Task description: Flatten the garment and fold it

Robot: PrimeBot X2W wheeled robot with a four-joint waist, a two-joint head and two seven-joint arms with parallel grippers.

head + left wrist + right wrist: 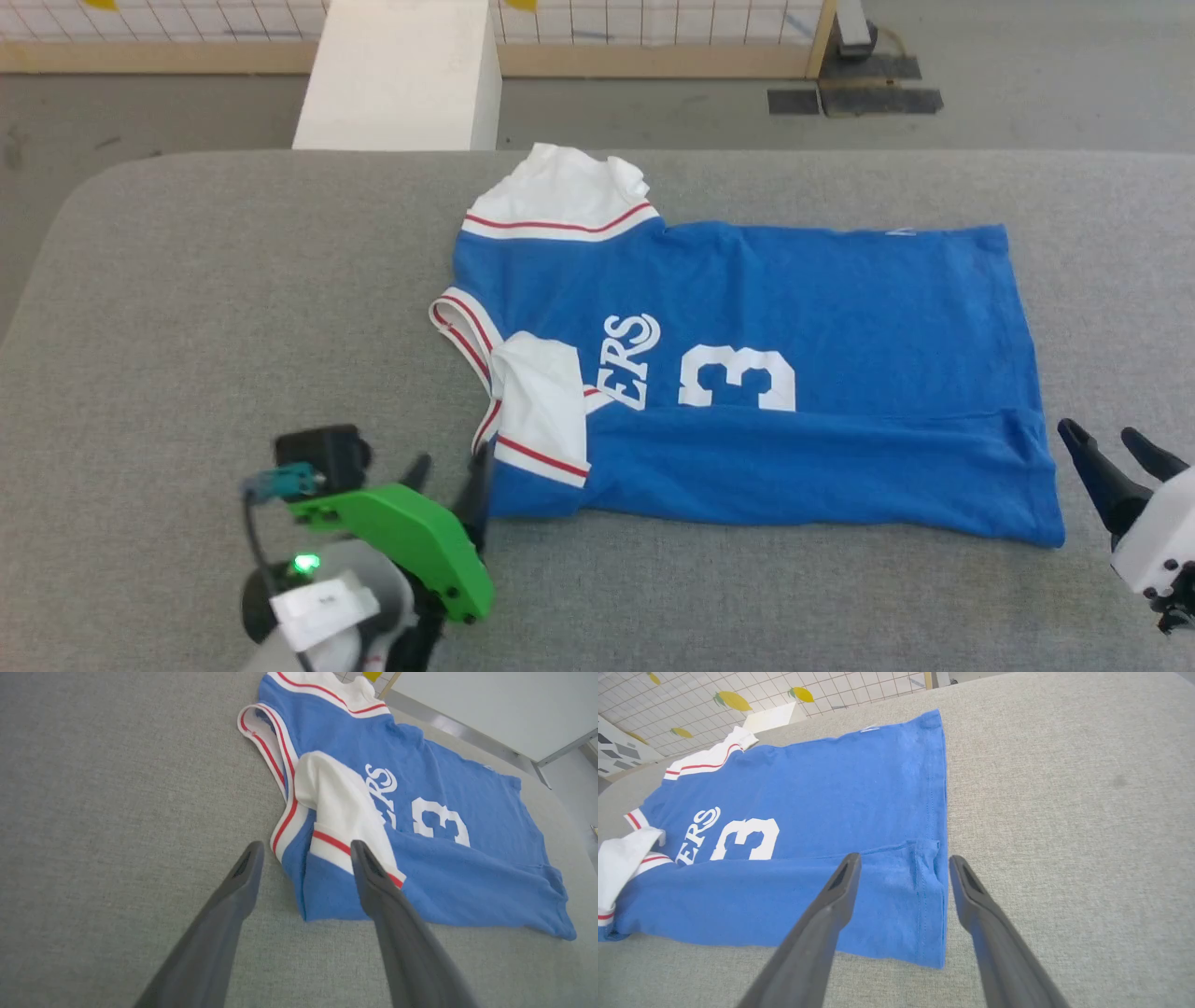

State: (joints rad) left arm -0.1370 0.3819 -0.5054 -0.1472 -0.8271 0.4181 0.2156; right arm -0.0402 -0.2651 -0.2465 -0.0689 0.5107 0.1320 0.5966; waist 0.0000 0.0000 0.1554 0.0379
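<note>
Head view: garment [794, 308] corners lie just ahead of left gripper [455, 462] and right gripper [1102, 434], both spread, likely for folding.

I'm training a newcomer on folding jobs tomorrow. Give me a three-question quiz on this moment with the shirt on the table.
1. True or false: the right gripper is clamped on the shirt.
2. Which digit shows on the shirt? A) 3 B) 7 C) 0
3. Which gripper has its fingers beside the white sleeve that lies folded onto the blue front?

Key:
1. False: its fingers are open and hold nothing.
2. A.
3. The left gripper, which is also open.
</note>
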